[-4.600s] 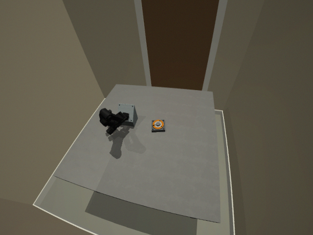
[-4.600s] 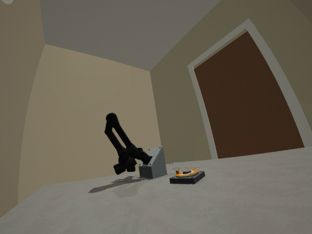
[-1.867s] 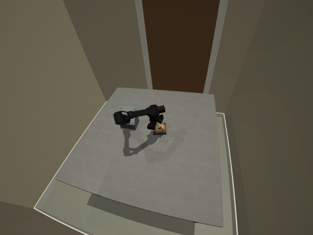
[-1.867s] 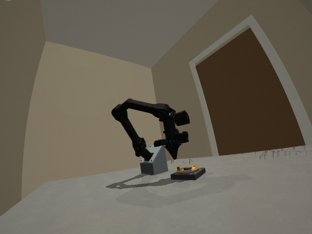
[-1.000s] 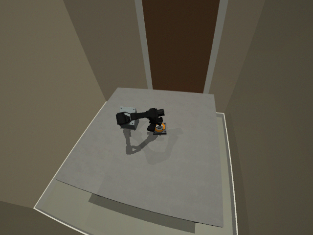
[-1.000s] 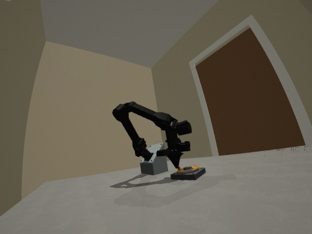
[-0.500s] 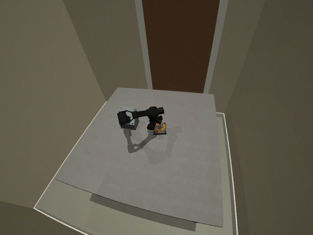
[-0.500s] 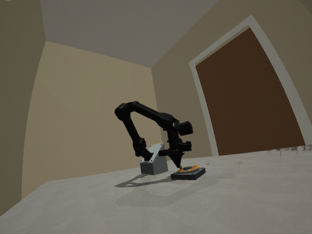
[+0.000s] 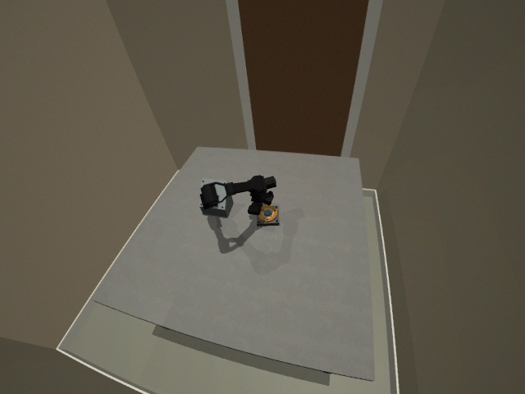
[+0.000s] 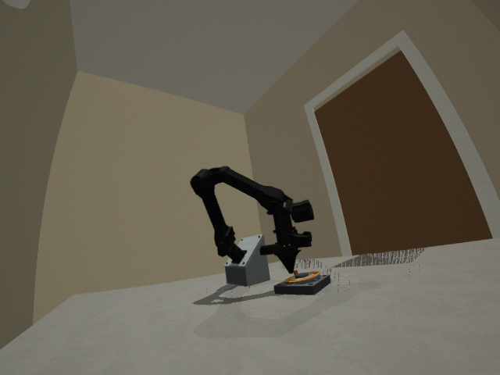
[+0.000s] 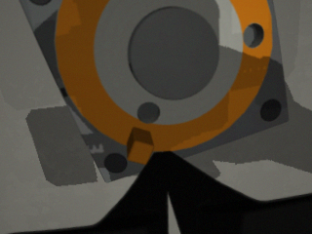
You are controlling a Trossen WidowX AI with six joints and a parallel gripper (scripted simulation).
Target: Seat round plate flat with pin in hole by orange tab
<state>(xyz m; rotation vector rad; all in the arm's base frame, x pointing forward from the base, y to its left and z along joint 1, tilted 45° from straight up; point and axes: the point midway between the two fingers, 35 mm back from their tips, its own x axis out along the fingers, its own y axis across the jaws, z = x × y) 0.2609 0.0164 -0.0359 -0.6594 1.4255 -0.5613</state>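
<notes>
In the exterior view we start at the left with the grey mounting block that carries our arm; from there the links arch up and over to the right and come down steeply so that the gripper points at the near-left edge of the round plate. We have the fingers pressed fully together with nothing between them, which makes one narrow tip, suited to nudging rather than grasping. In the wrist view that tip sits just beside the orange tab, apparently touching it, though we cannot tell for sure. Just above the tab lies the hole, showing a flat grey disc that may be the pin; whether it is seated we cannot tell. The plate rings the post on the dark square base, which sits right of the block. Our judgement: if the plate is flat, we need only lift away.
</notes>
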